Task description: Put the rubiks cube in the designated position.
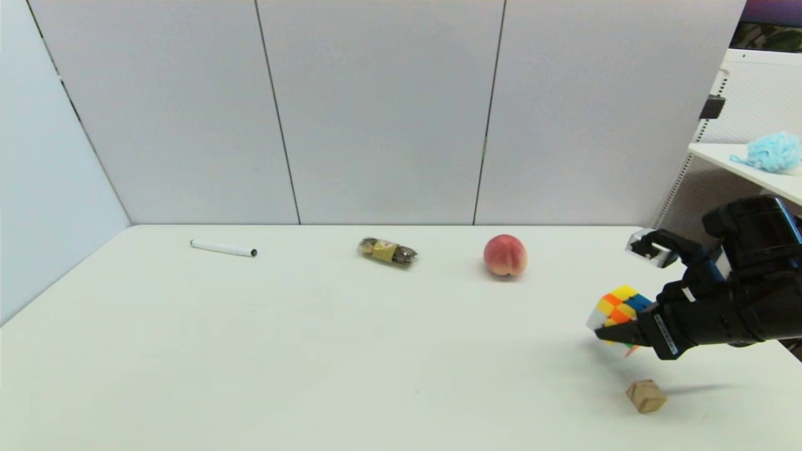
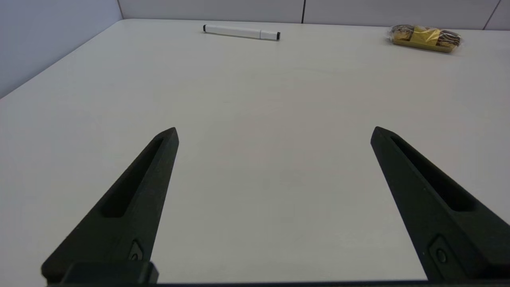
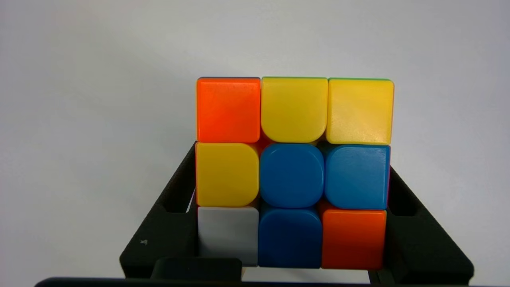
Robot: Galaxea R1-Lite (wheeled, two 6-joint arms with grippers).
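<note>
Right gripper [image 1: 617, 326] is what I watch first in the head view: it reaches in from the right edge over the right side of the white table [image 1: 313, 351], its black fingers clamped on the rubiks cube [image 1: 617, 305], a scrambled stickerless block of yellow, orange, blue and white squares. I see the cube held clear of the tabletop, tilted, sticking out past the fingertips toward the table's middle. Below it, nearer my side, a small plain wooden cube [image 1: 645, 396] sits on the table, apart from the gripper. Farther back I count a pink-red peach [image 1: 505, 255], a clear-wrapped snack pack with a yellow band [image 1: 387, 251] and a white marker pen with a black cap [image 1: 223, 248], spread in a row near the grey wall panels. A fluffy light-blue bath puff [image 1: 774, 151] rests on a white shelf off to the right.

From the left wrist view, the left gripper [image 2: 275, 133] hovers low over bare table with its two long black fingers spread wide and nothing between them. I can see the marker pen [image 2: 241, 32] and the snack pack [image 2: 424, 38] lying ahead of it near the wall.

From the right wrist view, the rubiks cube [image 3: 293, 171] fills the space between the two black fingers, which press against its opposite sides along the lower two rows. One face looks straight at me, and the top row stands beyond the fingertips.
</note>
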